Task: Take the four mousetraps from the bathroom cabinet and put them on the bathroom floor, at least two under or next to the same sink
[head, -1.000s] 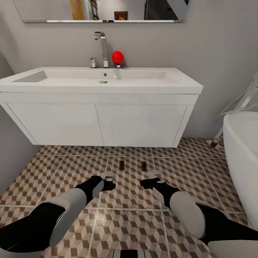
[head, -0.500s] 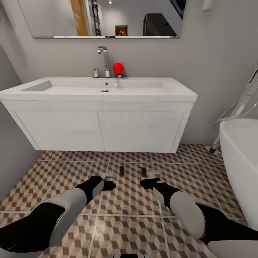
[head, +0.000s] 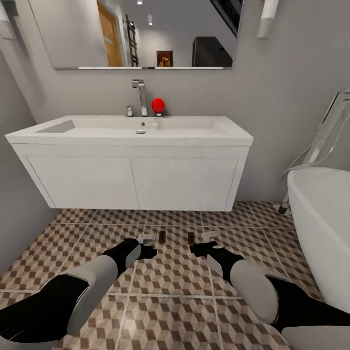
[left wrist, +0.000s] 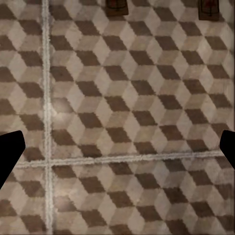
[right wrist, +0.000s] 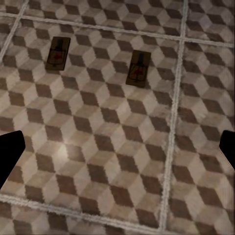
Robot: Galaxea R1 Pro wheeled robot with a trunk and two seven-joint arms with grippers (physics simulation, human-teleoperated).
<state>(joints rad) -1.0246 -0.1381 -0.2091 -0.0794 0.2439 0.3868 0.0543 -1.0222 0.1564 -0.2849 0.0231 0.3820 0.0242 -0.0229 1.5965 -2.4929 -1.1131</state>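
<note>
Two small flat tan-brown wooden mousetraps lie on the bathroom floor (head: 170, 277) of brown, beige and white cube-patterned tiles, just in front of the long white rectangular sink (head: 131, 131) on its white cupboard base. In the head view the left mousetrap (head: 162, 236) and the right mousetrap (head: 191, 237) sit side by side with a clear gap between them, near but forward of the cupboard's lower front edge. The right wrist view shows both boards flat and roughly parallel, one (right wrist: 58, 54) and the other (right wrist: 138, 68), on one tile left of a pale grout line.

The left end effector (head: 147, 239) and the right end effector (head: 208, 236) hang low over the tiles, one to each side of the pair. Both are spread wide and hold nothing: each wrist view shows only dark fingertips (left wrist: 11, 152) at the far edges, with bare tile between them.

Open floor runs from the traps toward the robot. On the right the rounded white bathtub (head: 318, 233) closes in; on the left a grey wall (head: 14, 214) bounds the space.
</note>
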